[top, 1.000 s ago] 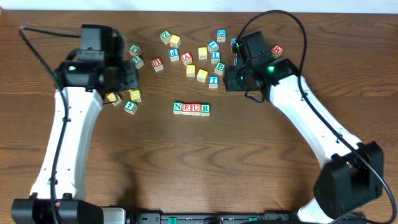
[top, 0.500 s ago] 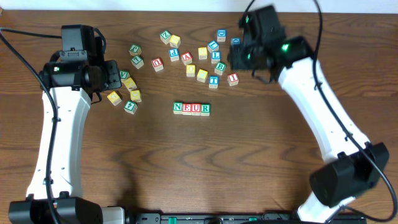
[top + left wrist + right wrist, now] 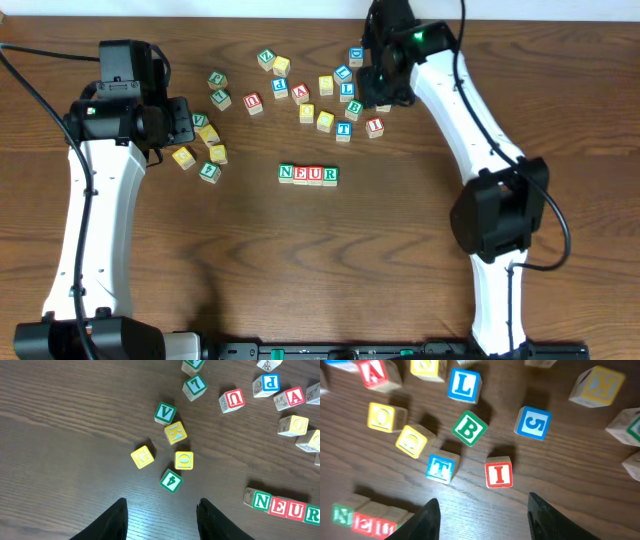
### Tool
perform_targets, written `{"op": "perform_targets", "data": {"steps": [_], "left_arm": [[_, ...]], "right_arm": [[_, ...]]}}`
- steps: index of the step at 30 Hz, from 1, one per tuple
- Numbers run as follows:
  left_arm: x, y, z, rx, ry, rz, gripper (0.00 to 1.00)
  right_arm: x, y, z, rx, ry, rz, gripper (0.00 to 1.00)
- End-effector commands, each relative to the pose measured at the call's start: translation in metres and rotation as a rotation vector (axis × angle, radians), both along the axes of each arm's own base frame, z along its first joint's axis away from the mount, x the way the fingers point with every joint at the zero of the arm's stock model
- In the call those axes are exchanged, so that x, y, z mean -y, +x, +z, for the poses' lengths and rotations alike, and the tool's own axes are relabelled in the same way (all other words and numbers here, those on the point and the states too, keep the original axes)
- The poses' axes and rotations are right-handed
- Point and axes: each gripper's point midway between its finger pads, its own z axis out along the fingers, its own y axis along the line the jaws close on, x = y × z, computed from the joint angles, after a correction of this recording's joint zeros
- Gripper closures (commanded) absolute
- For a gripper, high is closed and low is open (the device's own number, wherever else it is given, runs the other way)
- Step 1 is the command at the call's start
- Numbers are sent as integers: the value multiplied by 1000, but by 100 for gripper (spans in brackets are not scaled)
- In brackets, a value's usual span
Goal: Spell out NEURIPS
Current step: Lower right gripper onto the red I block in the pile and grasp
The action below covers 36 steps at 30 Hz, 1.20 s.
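Observation:
Four cubes stand in a row reading N, E, U, R (image 3: 308,175) at the table's middle, also seen as the NEUR row (image 3: 285,506) and as the same row (image 3: 362,519). A red I cube (image 3: 374,126) sits to the row's upper right. In the right wrist view the I cube (image 3: 498,474) lies just ahead of my right gripper (image 3: 482,505), which hangs open and empty. A blue P cube (image 3: 270,382) lies among the loose cubes at the back. An S cube lies there too. My left gripper (image 3: 161,505) is open and empty, short of a green 4 cube (image 3: 171,480).
Loose cubes lie scattered at the back centre, among them a blue T (image 3: 440,468), a green B (image 3: 469,428), a blue L (image 3: 464,385) and a blue 5 (image 3: 533,423). A small cluster with a green V (image 3: 165,412) and a yellow K (image 3: 175,433) lies by the left arm.
My left gripper drew back to the left off the cube cluster and its jaws opened. My right arm swung toward the table's back, uncovering the red I cube.

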Motion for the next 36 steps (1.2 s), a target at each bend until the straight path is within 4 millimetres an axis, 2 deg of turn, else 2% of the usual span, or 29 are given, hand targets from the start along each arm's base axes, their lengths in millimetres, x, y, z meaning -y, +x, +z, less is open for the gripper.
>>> {"op": "perform_targets", "data": {"steps": [1,6,11,17,22,27,31,36], "left_arm": [[-4,0,5,11,7,19,55],[-4,0,5,11,7,19,55],[-4,-1,5,10,7,18,55],[-4,-1,5,9,6,18,55],[-4,-1,5,9,6,19,55],[-4,-1,5,9,5,21,55],[-4,-1,5,9,5,22,55],[-4,-1,5,10,0,29,55]], "right_arm": [[0,2,-18,-24,-26,28,49],[2,-4,-54,-107,-55,28,50],[4,-5,-77,-145,-71,27,51],[8,0,-79,-125,-90,19,50],[12,-4,-88,-137,-114,20,50],[11,-2,-91,-132,-113,20,53],[12,-1,-91,-129,-112,19,60],[12,-2,-91,-129,-116,18,62]]}}
